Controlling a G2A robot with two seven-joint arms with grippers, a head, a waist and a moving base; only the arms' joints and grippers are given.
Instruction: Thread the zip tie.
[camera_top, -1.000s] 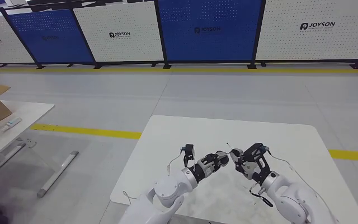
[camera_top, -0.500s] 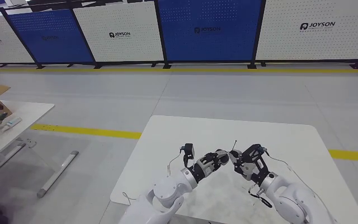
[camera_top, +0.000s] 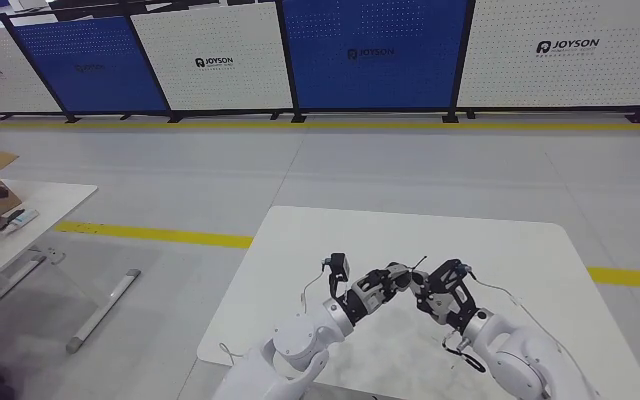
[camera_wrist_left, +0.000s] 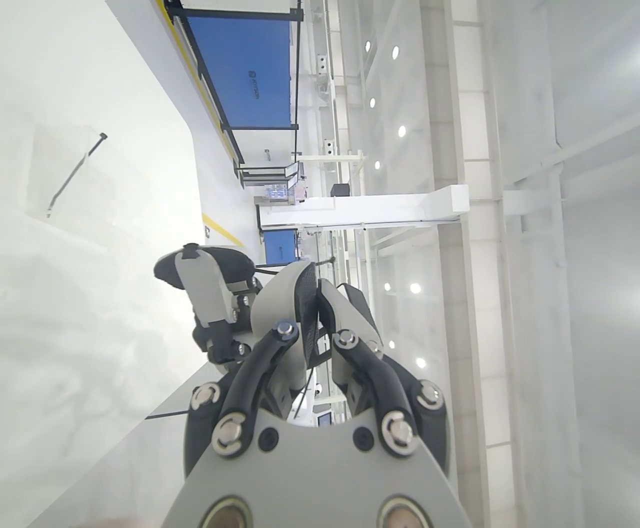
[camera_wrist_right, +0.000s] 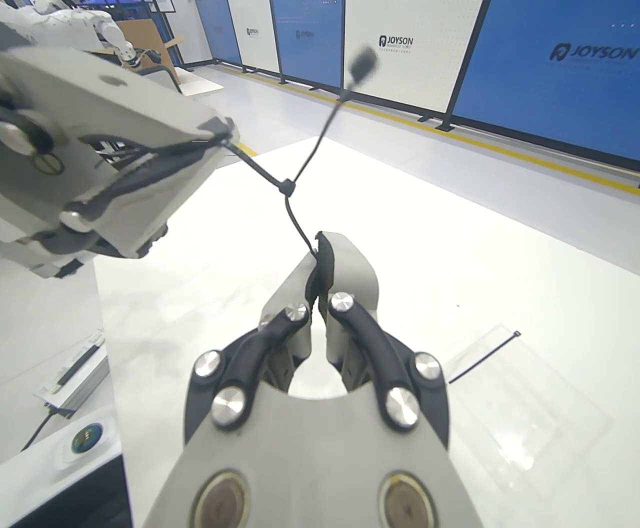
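My left hand (camera_wrist_left: 316, 280) and right hand (camera_wrist_right: 320, 247) have drawn closer above the desk (camera_top: 480, 240), both pinching the zip tie (camera_wrist_right: 286, 187). Its tail looks through the head, so tightening remains.

The zip tie (camera_wrist_right: 286, 188) is thin, matt black plastic. The right hand (camera_wrist_right: 320, 250) and the left hand (camera_wrist_left: 315, 280) have smooth grey shells, black textured rubber-like pads (camera_wrist_right: 327, 260) and shiny metal screws (camera_wrist_right: 427, 366). The table (camera_wrist_right: 450, 240) is white and smooth. The tray (camera_wrist_right: 540, 430) on it is clear, glossy plastic.
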